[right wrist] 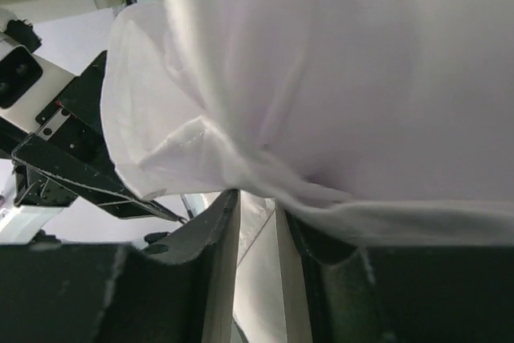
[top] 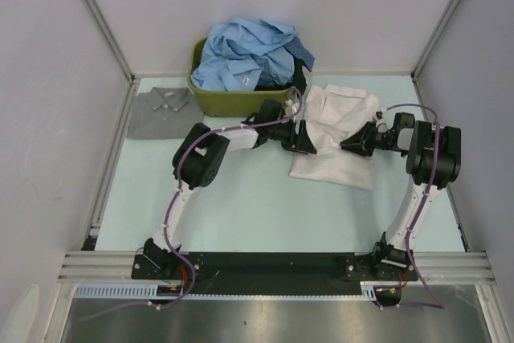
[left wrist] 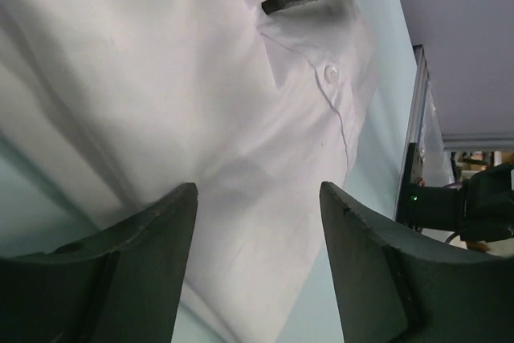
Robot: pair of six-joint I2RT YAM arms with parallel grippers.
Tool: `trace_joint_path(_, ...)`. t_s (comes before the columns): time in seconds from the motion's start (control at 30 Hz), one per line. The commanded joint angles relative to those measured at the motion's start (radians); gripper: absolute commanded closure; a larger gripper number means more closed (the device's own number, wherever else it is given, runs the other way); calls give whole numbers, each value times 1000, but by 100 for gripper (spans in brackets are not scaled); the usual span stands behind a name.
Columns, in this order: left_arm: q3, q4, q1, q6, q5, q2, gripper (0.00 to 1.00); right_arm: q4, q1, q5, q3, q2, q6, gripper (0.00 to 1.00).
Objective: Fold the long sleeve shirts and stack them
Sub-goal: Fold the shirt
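The white shirt (top: 339, 162) lies partly folded on the table right of centre. It fills the left wrist view (left wrist: 185, 78) and the right wrist view (right wrist: 369, 70). My left gripper (top: 303, 140) is at the shirt's left edge, open, with cloth showing between its spread fingers (left wrist: 257, 192). My right gripper (top: 348, 144) reaches in from the right and is slightly open at the white shirt (right wrist: 259, 197). Several light blue shirts (top: 245, 54) are heaped in the tub with a dark one (top: 303, 62) at the right. A grey shirt (top: 161, 110) lies flat at the far left.
The olive-green tub (top: 221, 100) stands at the back centre, just behind my left gripper. Metal frame rails run along the left (top: 108, 158) and right sides. The two grippers face each other closely over the white shirt.
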Motion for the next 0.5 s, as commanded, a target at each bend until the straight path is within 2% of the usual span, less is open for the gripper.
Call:
trace_joint_path(0.0,-78,-79,23,285,-11,-214,29,-103,41,-22,70,-154,-99,69)
trace_joint_path(0.03,-111,-126,20,343,-17,-251,28,-175,45,-24,86,-182,-169,69)
trace_joint_path(0.07,-125,-152,10,477,-29,-318,28,-216,53,-16,100,-203,-214,69)
trace_joint_path(0.13,-179,-261,-10,628,-110,-380,27,-293,59,21,139,-240,-306,69)
trace_joint_path(0.17,-205,-272,-39,763,-154,-435,27,-306,62,36,147,-245,-329,69)
trace_joint_path(0.2,-232,-280,-56,828,-194,-456,27,-310,74,65,153,-243,-349,69)
trace_joint_path(0.23,-286,-271,-76,889,-296,-478,26,-312,82,76,166,-234,-392,70)
trace_joint_path(0.27,-311,-262,-122,1008,-338,-502,26,-307,93,88,175,-222,-404,70)
trace_joint_path(0.33,-390,-193,-170,1116,-459,-519,25,-304,120,119,211,-168,-429,71)
trace_joint_path(0.37,-417,-165,-215,1207,-490,-526,25,-307,126,125,227,-144,-452,72)
trace_joint_path(0.47,-477,-64,-275,1324,-567,-523,25,-364,139,145,308,-58,-495,73)
